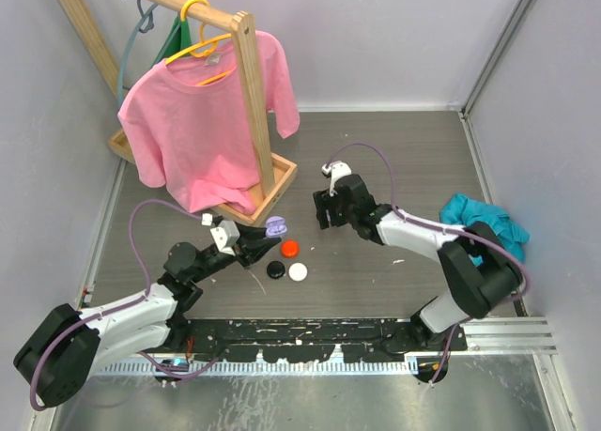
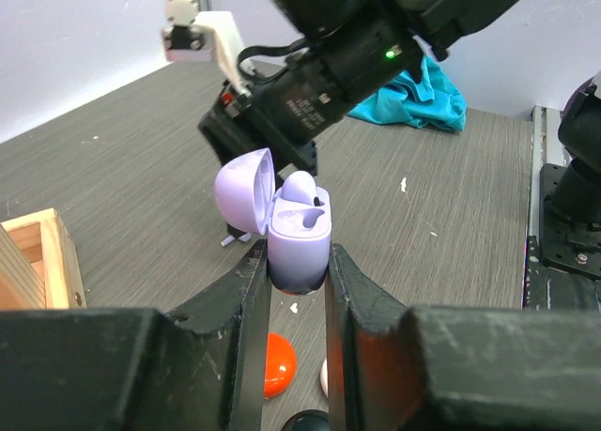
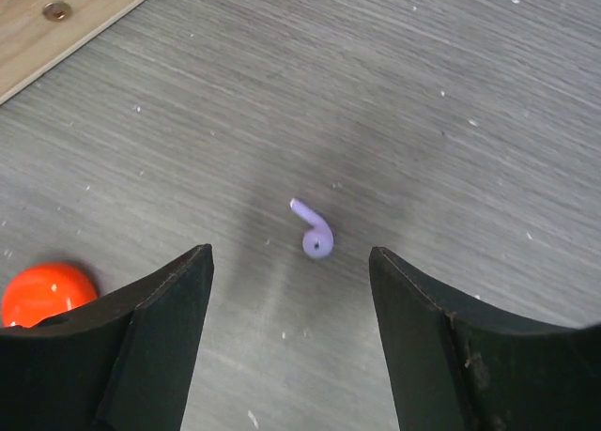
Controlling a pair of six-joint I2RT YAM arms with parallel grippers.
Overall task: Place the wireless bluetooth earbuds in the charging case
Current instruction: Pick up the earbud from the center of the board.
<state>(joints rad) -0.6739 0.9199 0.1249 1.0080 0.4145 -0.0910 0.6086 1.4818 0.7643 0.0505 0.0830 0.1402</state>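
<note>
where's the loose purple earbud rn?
Right wrist view: the small purple plastic earbud lies on the grey table, centred below the open right gripper, image-right of the round orange-red piece.

Grey table (image 1: 394,159) bears purple earbud (image 3: 317,236), orange piece (image 1: 289,248), teal cloth (image 1: 479,220), wooden rack (image 1: 255,102).

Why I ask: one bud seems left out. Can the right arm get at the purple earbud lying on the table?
Probably yes. The right tool is open, with the purple earbud lying loose on the table in the gap between its fingers. Nothing covers it; the orange piece sits off to one side.
</note>
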